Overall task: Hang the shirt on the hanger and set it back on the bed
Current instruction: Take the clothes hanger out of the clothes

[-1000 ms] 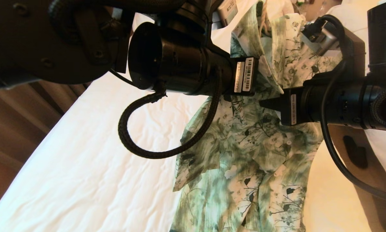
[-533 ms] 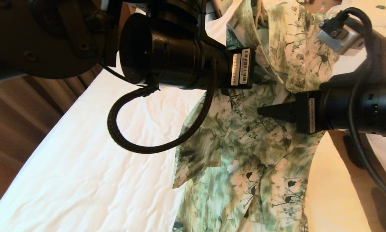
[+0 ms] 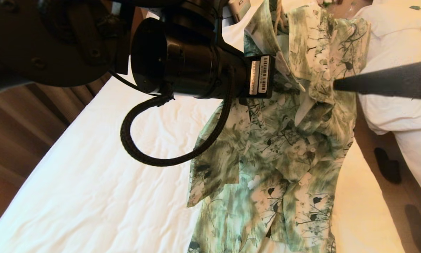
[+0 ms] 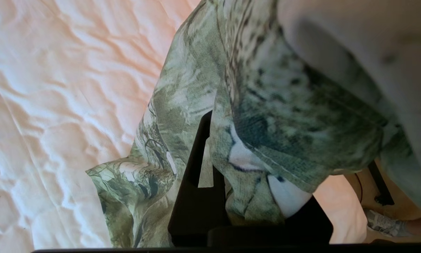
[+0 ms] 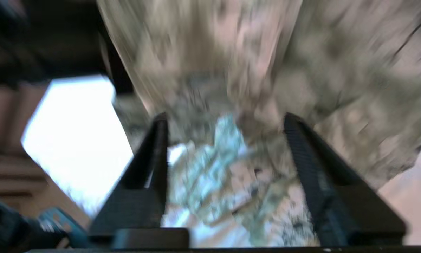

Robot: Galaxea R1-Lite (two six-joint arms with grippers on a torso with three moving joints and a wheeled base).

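Observation:
The green and white flower-print shirt point(image 3: 284, 147) hangs by its collar, and its lower half trails onto the bed's white sheet point(image 3: 91, 182). My left gripper point(image 4: 244, 140) is shut on a thick fold of the shirt point(image 4: 266, 105) near the collar. In the head view the collar covers its fingers. My right gripper point(image 3: 340, 85) hovers just right of the shirt's shoulder and touches nothing. In its wrist view the right gripper point(image 5: 224, 119) stands open, facing the cloth point(image 5: 231, 70). I cannot make out the hanger; the shirt covers where it would be.
A second bed with rumpled white bedding point(image 3: 400, 105) stands to the right across a narrow strip of brown floor point(image 3: 372, 147), where a dark slipper point(image 3: 388, 165) lies. A brown pleated curtain hangs along the bed's left side. My left arm point(image 3: 182, 56) fills the upper left.
My right gripper has pulled back to the right and upward, from the shirt's chest to beside its shoulder. The shirt's right shoulder has settled lower. The left arm has barely moved.

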